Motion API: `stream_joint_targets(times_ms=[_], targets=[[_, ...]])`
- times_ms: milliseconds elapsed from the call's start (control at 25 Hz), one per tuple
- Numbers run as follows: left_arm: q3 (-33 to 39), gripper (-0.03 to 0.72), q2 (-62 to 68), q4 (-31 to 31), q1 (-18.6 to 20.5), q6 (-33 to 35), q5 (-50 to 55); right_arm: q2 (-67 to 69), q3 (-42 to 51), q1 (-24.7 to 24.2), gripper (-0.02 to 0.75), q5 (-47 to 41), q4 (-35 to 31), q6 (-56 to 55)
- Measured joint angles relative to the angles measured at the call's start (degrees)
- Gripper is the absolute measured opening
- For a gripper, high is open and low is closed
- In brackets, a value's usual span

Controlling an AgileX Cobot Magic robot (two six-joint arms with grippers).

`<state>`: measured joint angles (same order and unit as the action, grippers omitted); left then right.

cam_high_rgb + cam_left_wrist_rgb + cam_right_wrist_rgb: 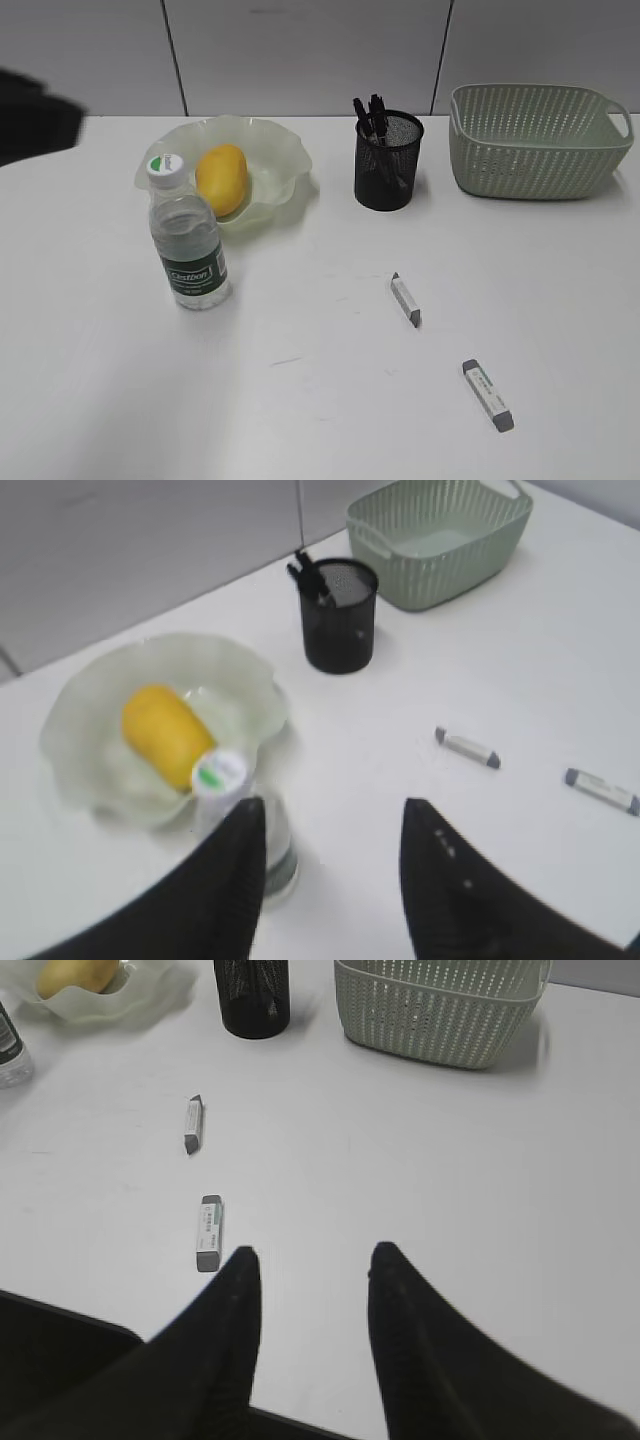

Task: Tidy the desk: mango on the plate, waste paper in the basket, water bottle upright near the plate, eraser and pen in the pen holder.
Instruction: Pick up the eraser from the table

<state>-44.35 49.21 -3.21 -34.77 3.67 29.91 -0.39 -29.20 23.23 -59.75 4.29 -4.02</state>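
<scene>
The mango [222, 178] lies in the pale-green plate [285, 150]. The water bottle [188, 240] stands upright in front of the plate. The black pen holder [388, 165] has dark pens [372, 112] in it. An eraser [487, 395] with a printed sleeve lies at the front right. A smaller white-and-grey piece [405, 299] lies mid-desk; I cannot tell if it is the waste paper or another eraser. The basket [540, 140] stands at the back right. My left gripper [335, 815] is open and empty, high up to the left of the bottle [222, 775]. My right gripper [315, 1260] is open and empty, just right of the eraser [208, 1233].
A dark blurred part of the left arm [30, 125] shows at the left edge of the exterior view. The white desk [300, 400] ends at a grey panelled wall [300, 50] at the back. The basket interior [440, 542] looks bare in the left wrist view.
</scene>
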Motion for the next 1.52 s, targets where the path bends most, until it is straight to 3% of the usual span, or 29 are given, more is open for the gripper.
stream_joint_targets(times_ms=[120, 400, 600, 920, 1080, 1200, 1320, 1520], targets=[[4.47, 0.339, -14.58, 3.74, 1.8, -3.16, 10.72, 0.0, 0.0, 0.0, 0.288, 0.0, 0.0, 0.0], [9.65, 0.339, -37.32, 4.9, 3.1, -7.0, 29.42, 0.0, 0.0, 0.0, 0.286, 0.0, 0.0, 0.0], [13.23, 0.326, -44.66, 5.1, 4.83, -7.67, 31.0, 0.0, 0.0, 0.0, 0.286, 0.06, 0.0, 0.0], [13.49, 0.307, -45.37, 5.1, 5.85, -7.87, 30.88, 1.7, -0.25, 0.0, 0.286, 0.78, -2.22, 0.61], [13.49, 0.307, -45.98, 5.04, 8.82, -7.86, 30.76, 15.7, -0.66, 0.0, 0.286, 1.37, -4.29, 2.44], [13.49, 0.307, -48.81, 5.04, 15.07, -7.86, 30.58, 31.34, -1.39, 0.0, 0.286, 4.15, -4.29, 2.68], [13.49, 0.307, -49.56, 4.42, 20.72, -7.86, 30.6, 47.6, -3.41, 0.0, 0.286, 13.21, -5.4, 2.68], [13.49, 0.307, -49.56, 4.05, 22.94, -7.86, 30.54, 73.62, -9.84, 0.81, 0.308, 20.04, -8.95, 2.86]])
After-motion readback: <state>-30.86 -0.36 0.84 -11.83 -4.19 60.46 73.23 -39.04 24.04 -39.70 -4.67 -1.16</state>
